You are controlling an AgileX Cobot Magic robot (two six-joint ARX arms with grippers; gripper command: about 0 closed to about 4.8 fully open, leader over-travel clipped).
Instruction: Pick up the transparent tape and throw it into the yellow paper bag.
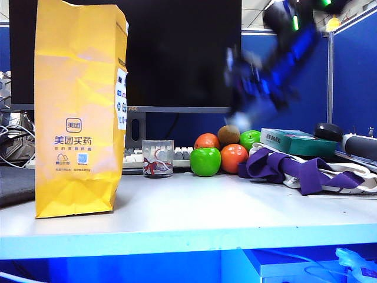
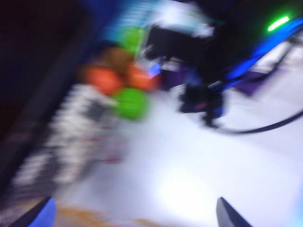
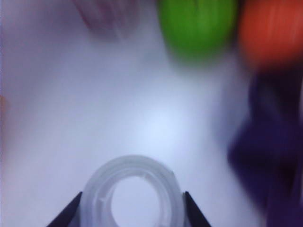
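Observation:
The yellow paper bag [image 1: 79,112] stands upright at the table's left, with dark blue lettering on its front. The transparent tape [image 3: 99,189], a whitish translucent ring, sits between the two dark fingers of my right gripper [image 3: 131,210], which is shut on it above the white tabletop. In the exterior view the right gripper [image 1: 244,103] is a blue-black blur in the air above the fruit. My left gripper [image 2: 135,215] is open with nothing between its widely spaced fingertips; it does not show in the exterior view.
A clear glass [image 1: 158,158] with red markings stands right of the bag. Behind it lies a keyboard [image 1: 132,158]; right of the glass are green apples [image 1: 205,161], oranges [image 1: 234,157] and a kiwi [image 1: 228,134]. A purple and white cloth [image 1: 306,171] and a teal box [image 1: 297,141] fill the right.

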